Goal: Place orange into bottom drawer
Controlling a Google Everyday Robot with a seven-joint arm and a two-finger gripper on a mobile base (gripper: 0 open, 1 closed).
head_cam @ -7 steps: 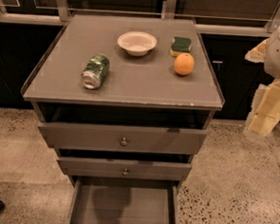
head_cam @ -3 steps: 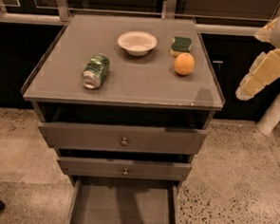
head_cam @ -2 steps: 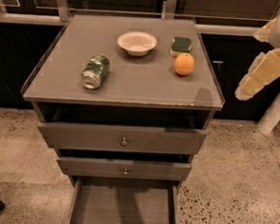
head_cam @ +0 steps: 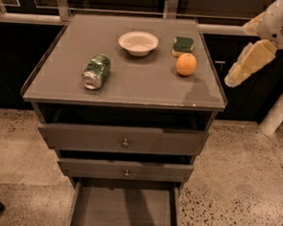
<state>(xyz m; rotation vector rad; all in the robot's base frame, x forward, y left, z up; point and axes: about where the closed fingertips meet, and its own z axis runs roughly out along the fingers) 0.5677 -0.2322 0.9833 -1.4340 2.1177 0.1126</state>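
The orange (head_cam: pixel 186 64) sits on the grey cabinet top (head_cam: pixel 133 85), at the right, just in front of a green-and-yellow sponge (head_cam: pixel 183 44). The bottom drawer (head_cam: pixel 124 211) is pulled open at the foot of the cabinet, and its flat floor holds nothing. My gripper (head_cam: pixel 244 64) hangs in the air off the cabinet's right edge, well above the height of the top, pointing down and left. It is to the right of the orange, apart from it, and holds nothing that I can see.
A white bowl (head_cam: pixel 138 42) stands at the back middle of the top. A green can (head_cam: pixel 96 71) lies on its side at the left. Two upper drawers with round knobs (head_cam: pixel 125 142) are slightly open. A white post (head_cam: pixel 281 109) stands at the right, on speckled floor.
My gripper has moved left toward the cabinet's right edge. The orange, bowl, can, sponge and drawers have not moved.
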